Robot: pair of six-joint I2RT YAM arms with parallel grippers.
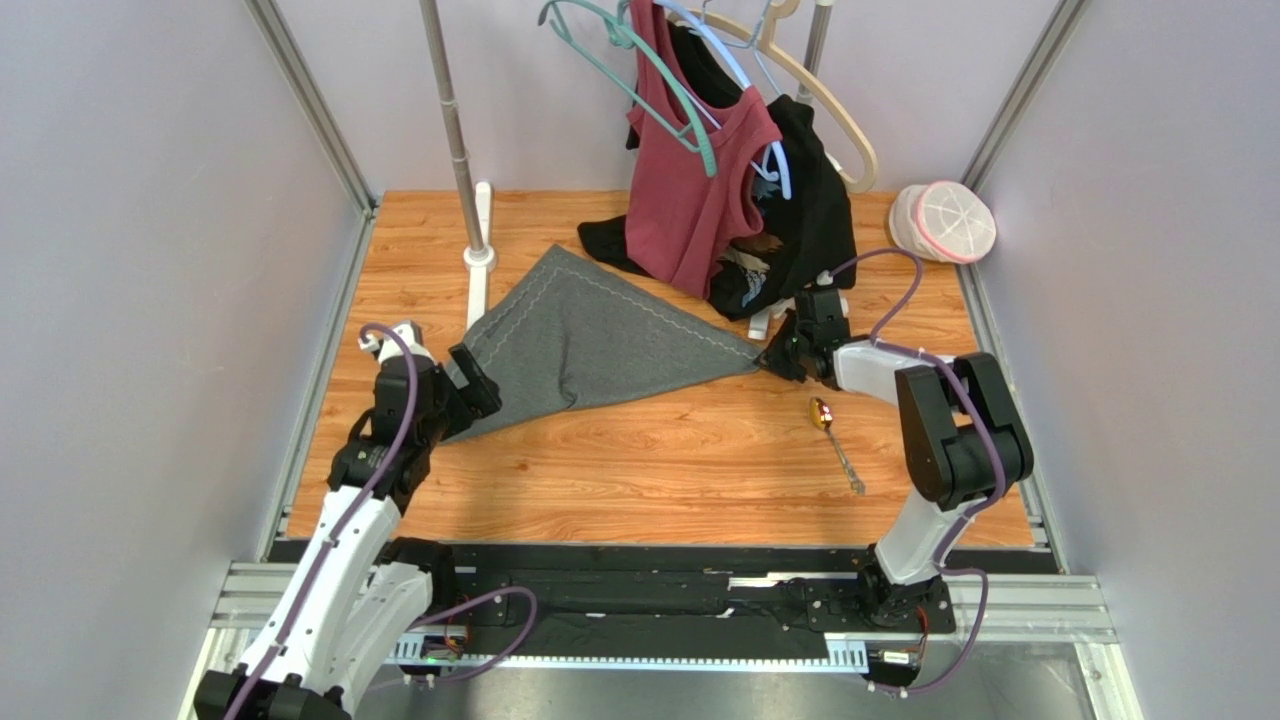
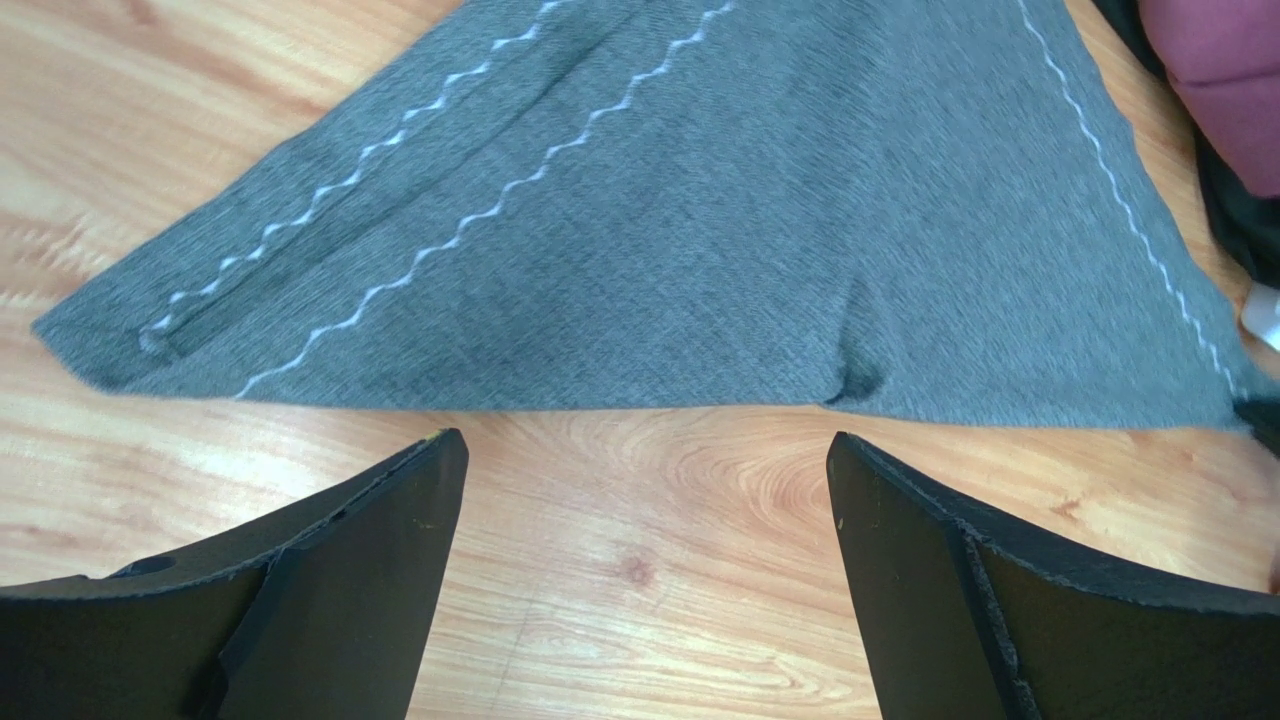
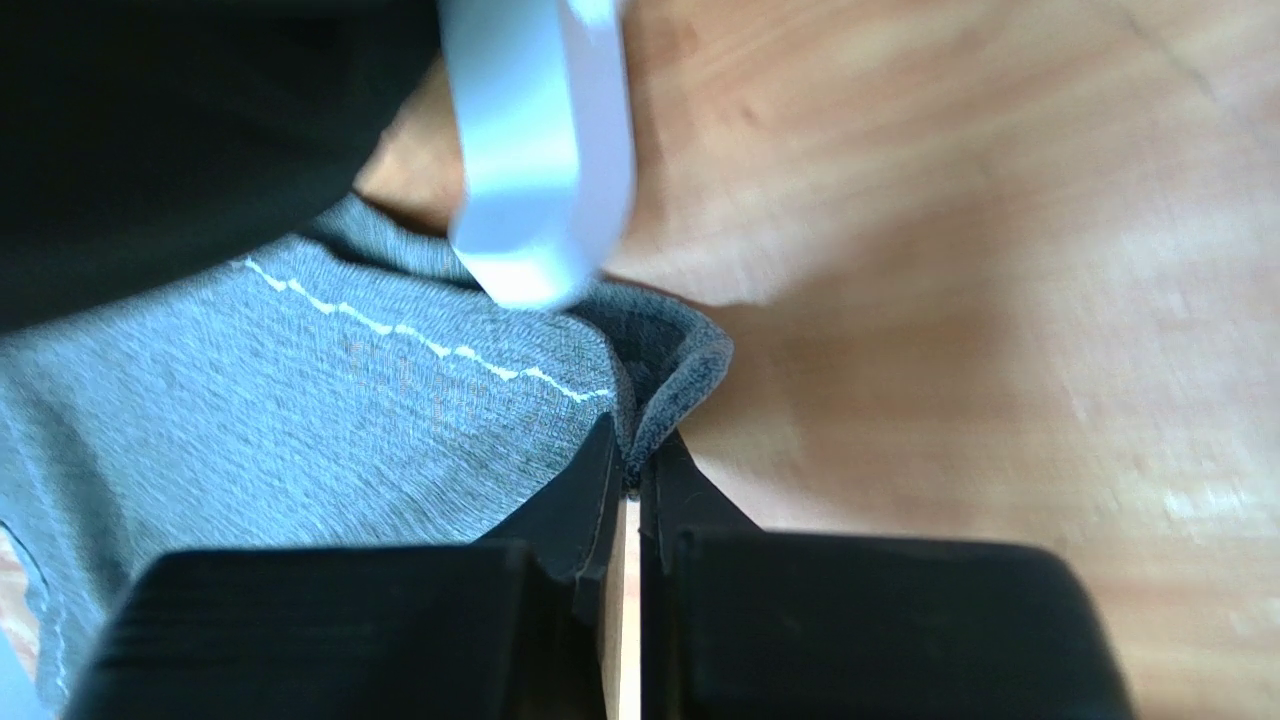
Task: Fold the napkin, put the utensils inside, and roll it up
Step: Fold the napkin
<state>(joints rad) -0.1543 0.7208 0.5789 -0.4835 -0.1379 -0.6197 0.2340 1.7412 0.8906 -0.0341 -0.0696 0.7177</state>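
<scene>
A lab test cell (grey panels [image 1: 135, 300], aluminium framing [image 1: 311, 98]).

A maroon garment [image 1: 691, 180] and a black garment [image 1: 812, 210] hang at the table's [image 1: 676, 465] far edge, hems resting on it. A metal pole [image 1: 451, 120] stands toward the far left corner. A round pink-white container [image 1: 947, 222] sits in the far right corner.

Open tabletop [image 1: 661, 465] in front of the napkin [image 1: 601, 338]; hanging garments [image 1: 691, 195] and pole [image 1: 451, 120] close behind its far edge.

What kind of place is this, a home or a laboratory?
Probably a robot laboratory cell: two arms bolted by a wooden table, plain panels on metal framing, a clothes rack as prop.
</scene>
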